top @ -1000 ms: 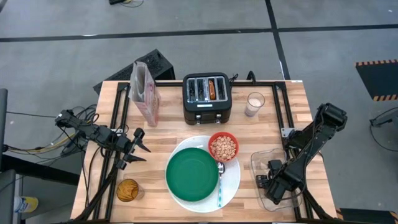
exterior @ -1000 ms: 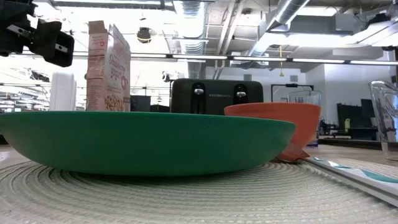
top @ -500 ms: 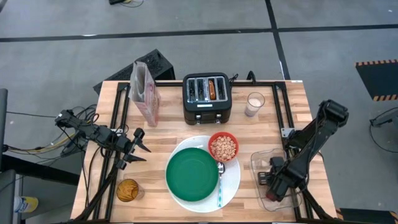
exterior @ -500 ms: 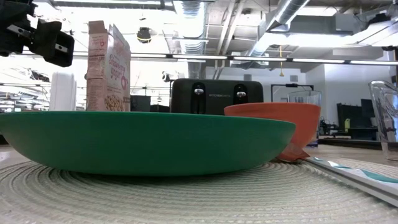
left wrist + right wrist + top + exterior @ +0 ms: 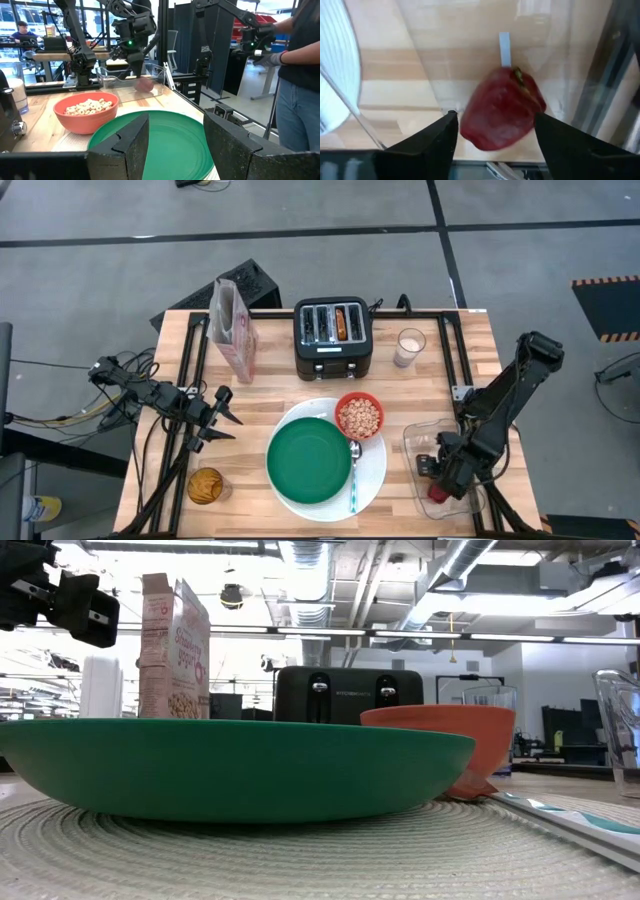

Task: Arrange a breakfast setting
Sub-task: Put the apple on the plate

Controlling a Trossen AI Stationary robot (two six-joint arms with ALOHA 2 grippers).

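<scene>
Glossy green plate [image 5: 308, 461], wooden table [image 5: 270, 370]

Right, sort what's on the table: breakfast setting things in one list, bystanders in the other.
Setting: white placemat, green plate, red bowl of cereal, spoon, bagel in the toaster, red food piece between the right pincer's fingers.

Bystanders: toaster, clear tray, cereal box, glass of milk, glass of amber drink.

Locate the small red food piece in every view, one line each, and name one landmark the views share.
High view: small red food piece in the clear plastic tray, under the right gripper.
Low view: not visible.
Left wrist view: red blur inside the tray.
Right wrist view: centre, between the fingers.
Shared landmark: the tray.
</scene>
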